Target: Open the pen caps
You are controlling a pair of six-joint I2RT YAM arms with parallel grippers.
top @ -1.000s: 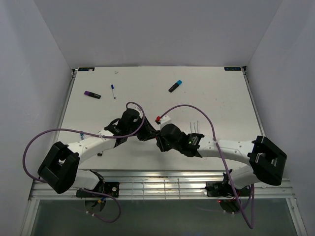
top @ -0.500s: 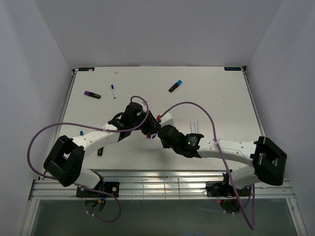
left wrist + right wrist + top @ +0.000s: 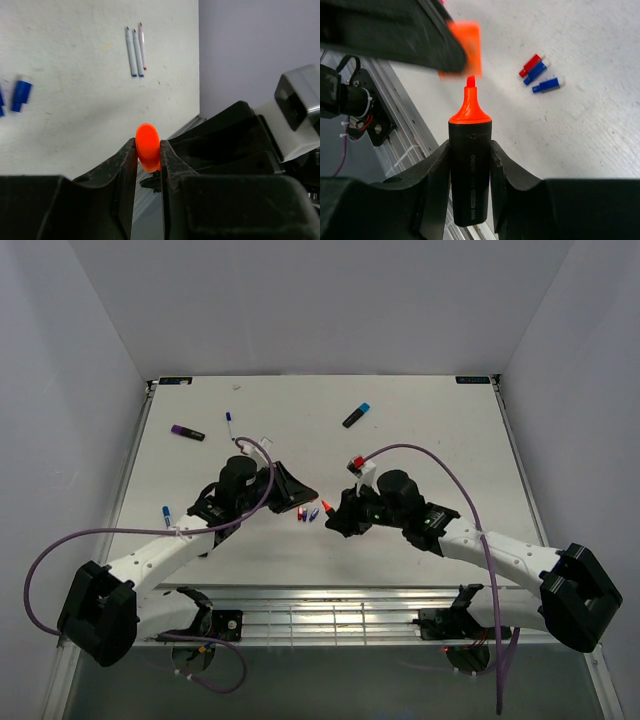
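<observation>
Pinching the orange cap [image 3: 147, 141], the left gripper [image 3: 148, 156] holds it just clear of the orange tip [image 3: 470, 100], at 10 o'clock from the black highlighter body [image 3: 470, 190] clamped in the right gripper [image 3: 470, 152]. With one half in each arm, they can be pulled apart. Beyond, a purple cap [image 3: 176, 429] at 10 o'clock and a blue cap [image 3: 364, 408] at 1 o'clock sit unopened.

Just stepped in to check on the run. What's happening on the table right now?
An orange highlighter is in two pieces between the arms. The left gripper pinches the orange cap, while the right gripper holds the black highlighter body, its orange tip bare and just short of the cap. Three small loose caps lie on the table nearby. The purple highlighter and blue highlighter farther back are capped.
</observation>
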